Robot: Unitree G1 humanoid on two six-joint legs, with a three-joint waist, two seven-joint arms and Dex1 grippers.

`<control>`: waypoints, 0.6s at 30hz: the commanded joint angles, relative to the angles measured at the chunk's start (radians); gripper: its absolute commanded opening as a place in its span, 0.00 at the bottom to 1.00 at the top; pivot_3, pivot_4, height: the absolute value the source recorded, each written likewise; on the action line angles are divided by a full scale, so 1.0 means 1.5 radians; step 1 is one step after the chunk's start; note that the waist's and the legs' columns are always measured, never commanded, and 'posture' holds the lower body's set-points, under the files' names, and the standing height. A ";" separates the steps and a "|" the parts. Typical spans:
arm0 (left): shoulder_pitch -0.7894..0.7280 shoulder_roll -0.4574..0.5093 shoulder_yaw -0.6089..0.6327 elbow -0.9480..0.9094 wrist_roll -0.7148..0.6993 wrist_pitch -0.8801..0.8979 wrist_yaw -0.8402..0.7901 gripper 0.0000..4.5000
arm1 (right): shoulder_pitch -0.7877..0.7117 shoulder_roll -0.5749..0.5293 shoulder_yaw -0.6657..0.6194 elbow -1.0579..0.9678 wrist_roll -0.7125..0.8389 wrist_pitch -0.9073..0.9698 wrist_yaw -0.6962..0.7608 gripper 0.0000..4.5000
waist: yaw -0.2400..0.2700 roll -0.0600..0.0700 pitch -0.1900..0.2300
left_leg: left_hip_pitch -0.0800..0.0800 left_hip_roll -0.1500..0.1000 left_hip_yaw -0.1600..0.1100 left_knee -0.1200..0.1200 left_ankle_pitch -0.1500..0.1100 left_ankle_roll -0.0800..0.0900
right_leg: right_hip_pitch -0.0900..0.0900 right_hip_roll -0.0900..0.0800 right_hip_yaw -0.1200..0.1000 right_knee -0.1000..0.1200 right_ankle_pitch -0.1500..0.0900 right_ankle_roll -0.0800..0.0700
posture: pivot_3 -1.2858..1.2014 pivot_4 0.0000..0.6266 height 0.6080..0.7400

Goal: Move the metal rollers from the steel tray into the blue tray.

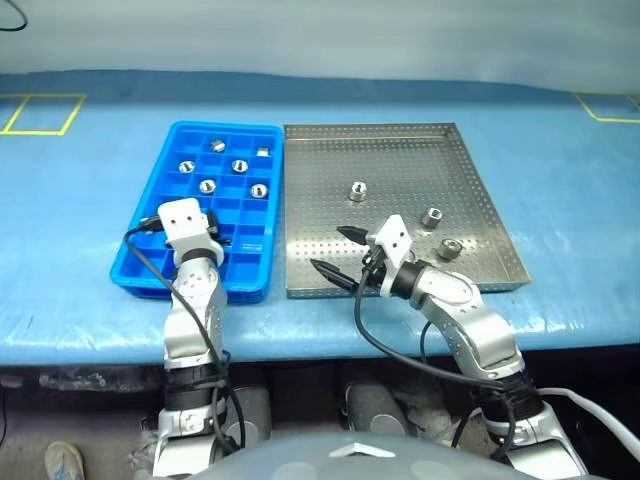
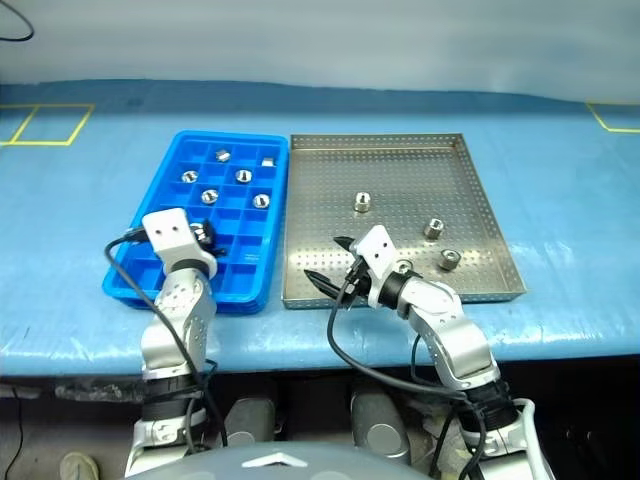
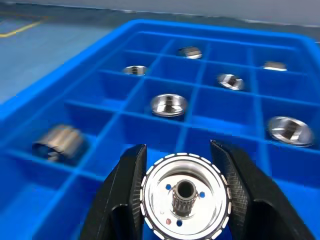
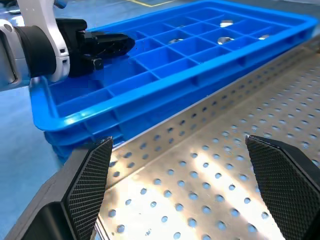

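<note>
The left gripper (image 3: pixel 182 192) is clamping a shiny ridged roller (image 3: pixel 185 197) over the blue tray (image 1: pixel 150 225), a glossy plastic grid holding seven rollers. At its 3 o'clock, the right gripper (image 1: pixel 333 252) is hovering spread wide above the perforated steel tray (image 1: pixel 470 170), where four rollers are lying.

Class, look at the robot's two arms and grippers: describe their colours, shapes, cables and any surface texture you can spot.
Both arms are jointed silver-grey metal segments with black collars, each ending in a white block at the wrist. A black cable loops loosely beside each arm. The left gripper and the right gripper each have two black fingers tapering to points; the pads carry a fine cross-hatched grip texture.
</note>
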 commanded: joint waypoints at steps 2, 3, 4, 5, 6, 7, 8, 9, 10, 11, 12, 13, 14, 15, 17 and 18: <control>0.035 -0.051 -0.020 -0.050 -0.002 -0.011 0.035 0.39 | -0.018 0.013 0.017 0.002 0.005 -0.007 0.022 1.00 | 0.012 0.000 0.000 | 0.000 0.000 0.000 0.000 0.000 0.000 | 0.000 0.000 0.000 0.000 0.000 0.000 | 0.59 0.24 1.00; 0.039 -0.051 -0.020 -0.054 -0.007 -0.008 0.039 0.39 | -0.019 0.016 0.020 0.003 0.005 -0.007 0.024 1.00 | 0.016 0.000 0.000 | 0.000 0.000 0.000 0.000 0.000 0.000 | 0.000 0.000 0.000 0.000 0.000 0.000 | 0.60 0.24 1.00; 0.042 -0.051 -0.021 -0.057 -0.010 -0.006 0.044 0.39 | -0.020 0.019 0.022 0.004 0.006 -0.006 0.026 1.00 | 0.019 0.000 0.000 | 0.000 0.000 0.000 0.000 0.000 0.000 | 0.000 0.000 0.000 0.000 0.000 0.000 | 0.60 0.24 1.00; 0.045 -0.052 -0.021 -0.059 -0.011 -0.005 0.050 0.39 | -0.020 0.020 0.025 0.004 0.005 -0.007 0.027 1.00 | 0.022 0.000 0.000 | 0.000 0.000 0.000 0.000 0.000 0.000 | 0.000 0.000 0.000 0.000 0.000 0.000 | 0.60 0.24 1.00; 0.047 -0.052 -0.021 -0.062 -0.012 -0.006 0.056 0.39 | -0.020 0.020 0.026 0.005 0.004 -0.008 0.028 1.00 | 0.024 0.000 0.000 | 0.001 0.000 0.000 0.000 0.000 0.000 | 0.000 0.000 0.000 0.000 0.000 0.000 | 0.60 0.24 1.00; 0.048 -0.053 -0.020 -0.064 -0.012 -0.008 0.063 0.39 | -0.020 0.020 0.027 0.007 0.002 -0.009 0.028 1.00 | 0.025 0.000 0.000 | 0.001 0.000 0.000 0.000 0.000 0.000 | 0.001 0.000 0.000 0.000 0.000 -0.001 | 0.60 0.24 1.00; 0.050 -0.053 -0.018 -0.068 -0.012 -0.011 0.071 0.39 | -0.019 0.020 0.027 0.008 0.001 -0.009 0.028 1.00 | 0.025 0.000 0.000 | 0.001 0.000 0.000 0.000 0.000 0.000 | 0.001 0.000 0.000 0.000 0.000 -0.001 | 0.60 0.24 1.00; 0.051 -0.052 -0.016 -0.071 -0.010 -0.010 0.079 0.39 | -0.018 0.020 0.028 0.007 0.001 -0.010 0.029 1.00 | 0.025 0.000 0.000 | 0.001 0.000 0.000 0.000 0.000 0.000 | 0.001 0.000 0.000 0.000 0.000 -0.001 | 0.60 0.24 1.00; 0.052 -0.051 -0.014 -0.073 -0.009 -0.008 0.086 0.39 | -0.016 0.019 0.030 0.006 0.003 -0.008 0.033 1.00 | 0.025 0.000 0.000 | 0.001 0.000 0.000 0.001 0.000 0.000 | 0.001 0.000 0.000 0.000 0.000 -0.001 | 0.60 0.24 1.00; 0.053 -0.051 -0.011 -0.075 -0.008 -0.006 0.095 0.39 | -0.013 0.021 0.030 0.004 0.004 -0.005 0.033 1.00 | 0.025 0.000 0.000 | 0.001 0.000 0.001 0.001 0.000 0.000 | 0.001 0.000 0.000 0.000 0.000 -0.001 | 0.60 0.24 1.00; 0.055 -0.051 -0.010 -0.076 -0.008 -0.004 0.101 0.39 | -0.012 0.022 0.031 0.003 0.004 -0.004 0.033 1.00 | 0.025 0.000 0.000 | 0.001 0.000 0.001 0.001 0.000 0.000 | 0.001 0.000 0.000 0.000 0.000 -0.001 | 0.59 0.24 1.00; 0.056 -0.047 -0.009 -0.076 -0.006 0.001 0.105 0.39 | -0.010 0.022 0.033 0.004 0.002 -0.004 0.034 1.00 | 0.025 0.000 0.000 | 0.001 0.000 0.001 0.001 0.000 0.000 | 0.001 0.000 0.000 0.000 0.000 -0.001 | 0.59 0.24 1.00; 0.057 -0.044 -0.007 -0.075 -0.002 0.004 0.113 0.39 | -0.009 0.021 0.035 0.005 -0.001 -0.005 0.034 1.00 | 0.025 0.000 0.000 | 0.001 0.000 0.001 0.001 0.000 0.000 | 0.001 0.000 0.000 0.000 0.000 -0.001 | 0.59 0.24 1.00; 0.058 -0.043 -0.001 -0.075 -0.002 0.008 0.121 0.39 | -0.007 0.021 0.036 0.005 -0.001 -0.004 0.034 1.00 | 0.026 0.000 0.000 | 0.001 0.000 0.001 0.001 0.000 0.000 | 0.001 0.000 0.000 0.000 0.000 -0.001 | 0.59 0.24 1.00; 0.058 -0.041 0.009 -0.076 -0.005 0.016 0.131 0.39 | -0.006 0.021 0.037 0.003 0.000 -0.002 0.034 1.00 | 0.025 0.000 0.000 | 0.001 0.000 0.001 0.001 0.000 0.000 | 0.001 0.000 0.000 0.000 0.000 -0.001 | 0.59 0.24 1.00; 0.059 -0.038 0.011 -0.076 -0.007 0.021 0.131 0.39 | -0.006 0.021 0.038 0.003 0.001 -0.001 0.035 1.00 | 0.025 0.001 0.000 | 0.001 0.000 0.001 0.001 0.000 0.000 | 0.001 0.000 0.000 0.000 0.000 -0.001 | 0.59 0.24 1.00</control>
